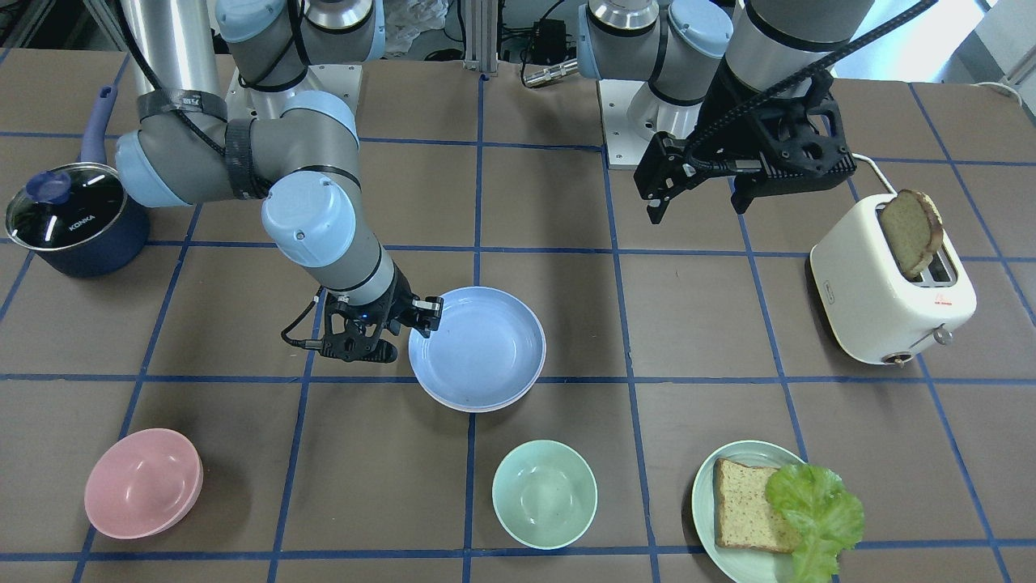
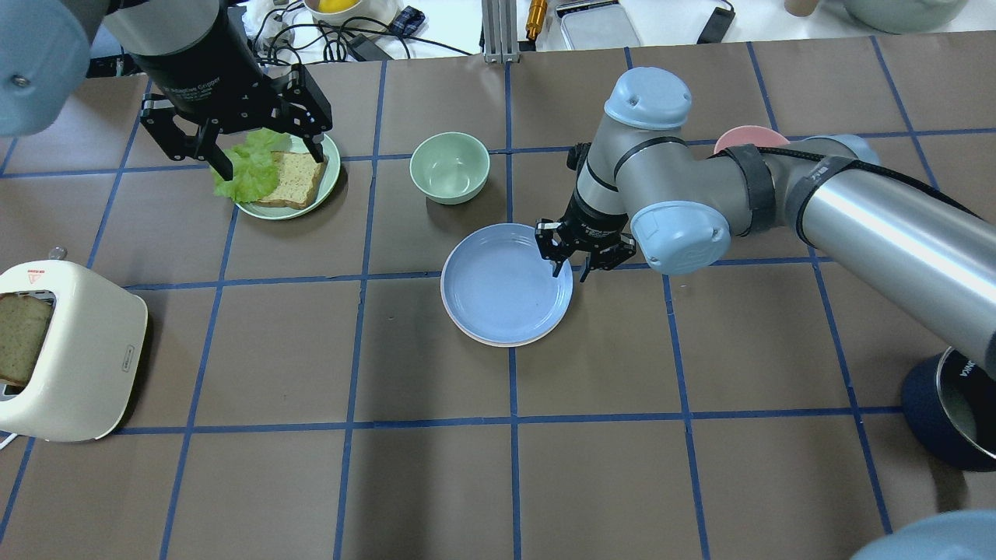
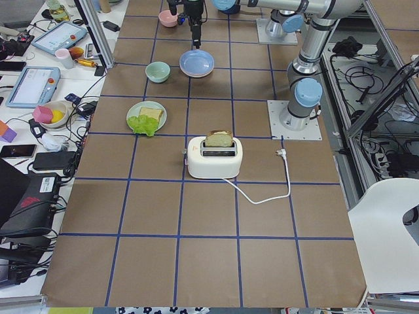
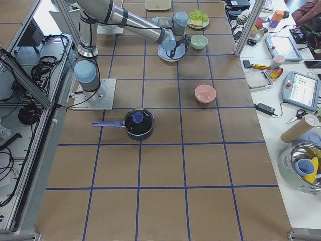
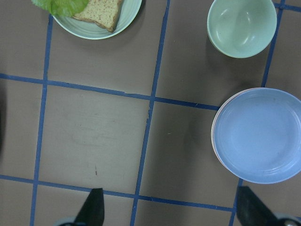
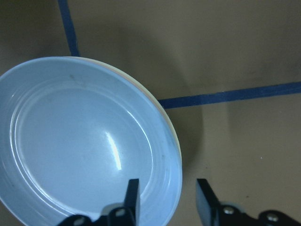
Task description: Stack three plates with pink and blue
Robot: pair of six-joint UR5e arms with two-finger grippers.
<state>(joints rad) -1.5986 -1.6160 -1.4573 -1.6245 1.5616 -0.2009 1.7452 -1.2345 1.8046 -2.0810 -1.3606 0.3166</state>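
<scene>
— Where is the blue plate [image 2: 506, 284]?

— In the middle of the desk [image 2: 700, 482], flat, on top of the pile. A pale lower plate [image 5: 214, 141] peeks out from under its edge. Whether one plate or two lie under it, I can't tell from here.

— And the right tool [image 2: 570, 274]?

— Down at the rim on the robot's right side. Its fingers [image 6: 133, 197] are parted narrowly, one inside the rim and one outside. As far as I can see, they aren't pinching it.

— How would that plate handle?

— It looks light and stiff, and the glossy surface could be slippery. It could chip if dropped. The rim is the only place to take hold, exactly where the tool sits, and a grip at one edge would make it tilt.

— The left tool [image 2: 271, 163]?

— High above the bare desk between the blue plate and the toaster, spread wide and empty.

— What else is close?

— The mint bowl [image 2: 450, 167] is near the pile. The pink bowl [image 1: 143, 483], the toaster [image 1: 890, 300] and the pot [image 1: 77, 219] are well apart.
</scene>
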